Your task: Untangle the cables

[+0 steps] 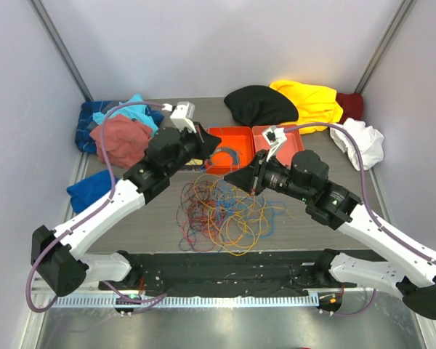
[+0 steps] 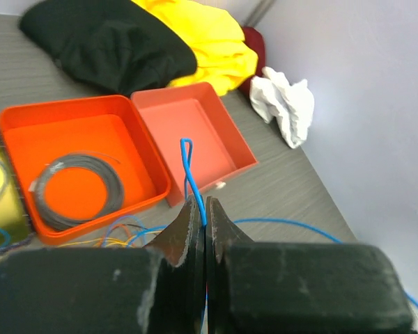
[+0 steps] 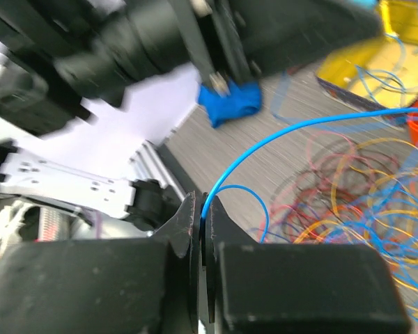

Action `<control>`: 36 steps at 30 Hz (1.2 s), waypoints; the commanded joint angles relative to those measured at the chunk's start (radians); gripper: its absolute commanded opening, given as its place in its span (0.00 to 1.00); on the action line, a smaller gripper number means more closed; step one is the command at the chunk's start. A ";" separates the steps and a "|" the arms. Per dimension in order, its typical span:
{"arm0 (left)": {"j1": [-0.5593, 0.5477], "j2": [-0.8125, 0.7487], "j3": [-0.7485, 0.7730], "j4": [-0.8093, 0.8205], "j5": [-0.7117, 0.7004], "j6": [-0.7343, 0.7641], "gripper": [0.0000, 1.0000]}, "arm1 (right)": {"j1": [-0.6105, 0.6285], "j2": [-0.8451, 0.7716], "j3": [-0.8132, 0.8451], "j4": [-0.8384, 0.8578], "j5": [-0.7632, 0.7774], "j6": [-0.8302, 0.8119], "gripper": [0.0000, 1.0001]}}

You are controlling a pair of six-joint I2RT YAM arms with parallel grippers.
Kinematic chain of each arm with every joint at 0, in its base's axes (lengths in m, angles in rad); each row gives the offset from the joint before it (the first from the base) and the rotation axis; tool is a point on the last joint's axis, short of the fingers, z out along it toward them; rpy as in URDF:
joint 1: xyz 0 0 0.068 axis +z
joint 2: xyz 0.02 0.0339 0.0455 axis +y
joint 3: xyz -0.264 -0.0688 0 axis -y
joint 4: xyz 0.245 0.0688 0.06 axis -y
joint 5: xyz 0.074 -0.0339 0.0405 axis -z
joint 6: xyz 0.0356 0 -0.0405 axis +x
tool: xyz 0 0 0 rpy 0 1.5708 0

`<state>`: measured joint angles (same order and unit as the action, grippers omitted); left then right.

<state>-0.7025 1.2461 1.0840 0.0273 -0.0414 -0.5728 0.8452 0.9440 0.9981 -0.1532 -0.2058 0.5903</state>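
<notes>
**Q:** Where are the cables?

**A:** The cables (image 1: 221,211) lie in a loose tangle of yellow, orange, red, blue and dark strands on the table (image 1: 156,227). The heap sits between my two arms, just on the near side of the two orange trays.

**Q:** And your grippers?

**A:** My left gripper (image 2: 199,209) has its fingers pressed together on a blue cable (image 2: 187,161). A narrow loop of it stands up above the tips. My right gripper (image 3: 200,209) is likewise clamped on a blue strand (image 3: 265,142). That strand arcs up and away to the right over the tangle. I cannot tell whether the two are one wire.

**Q:** What is around the tangle?

**A:** The left orange tray (image 2: 70,113) holds a coiled grey wire (image 2: 76,188). The right orange tray (image 2: 168,97) touches its side. A yellow container (image 3: 397,38) shows at the edge of both wrist views, with blue wire running into it.

**Q:** And farther out?

**A:** Along the far side lie a black cloth (image 1: 260,104), a yellow cloth (image 1: 309,102) and a dark red cloth (image 1: 351,104). A white cloth (image 1: 363,142) lies to the right. To the left are a salmon cloth (image 1: 120,139) and a teal cloth (image 1: 131,109), and a blue cloth (image 1: 87,189) lies beside my left arm.
</notes>
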 commanded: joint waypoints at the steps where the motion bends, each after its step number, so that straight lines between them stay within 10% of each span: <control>1: 0.058 -0.022 0.100 -0.099 -0.010 0.010 0.00 | 0.005 0.047 0.089 -0.064 0.046 -0.084 0.01; 8: 0.285 0.077 0.470 -0.273 -0.146 0.008 0.00 | 0.006 0.099 0.083 -0.071 0.065 -0.092 0.01; 20: 0.311 0.271 0.843 -0.277 -0.259 0.163 0.01 | 0.006 0.107 0.024 -0.063 0.086 -0.113 0.56; 36: 0.328 0.404 1.024 -0.291 -0.258 0.211 0.00 | 0.005 0.046 -0.073 -0.080 0.105 -0.109 0.56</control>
<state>-0.3836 1.6344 2.0270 -0.2859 -0.2928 -0.3862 0.8452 1.0359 0.9459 -0.2508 -0.1215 0.4873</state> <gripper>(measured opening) 0.026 0.558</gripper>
